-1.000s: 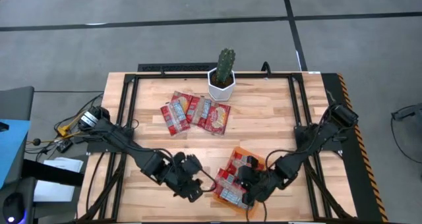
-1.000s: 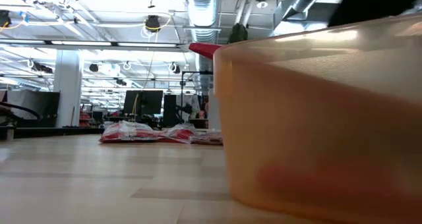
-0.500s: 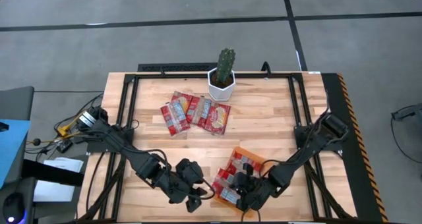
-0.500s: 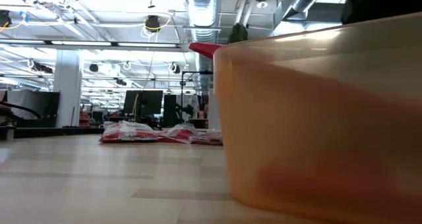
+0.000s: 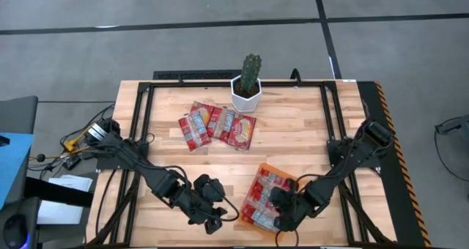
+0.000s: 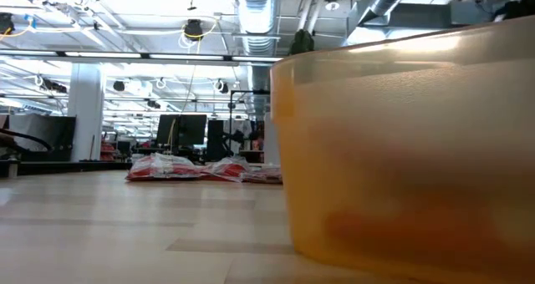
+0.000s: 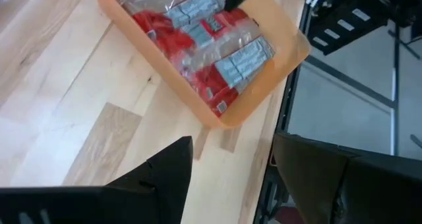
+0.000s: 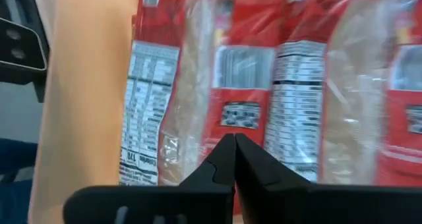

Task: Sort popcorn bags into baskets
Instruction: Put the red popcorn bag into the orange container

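No legible text on the packet labels (image 8: 151,105).

In the low view the orange tray (image 6: 401,150) fills the right side, cut off; its contents are blurred.

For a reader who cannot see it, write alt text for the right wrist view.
The right gripper, fingers shut and empty, hangs close over red popcorn bags lying side by side in the orange tray, whose wall runs along one side.
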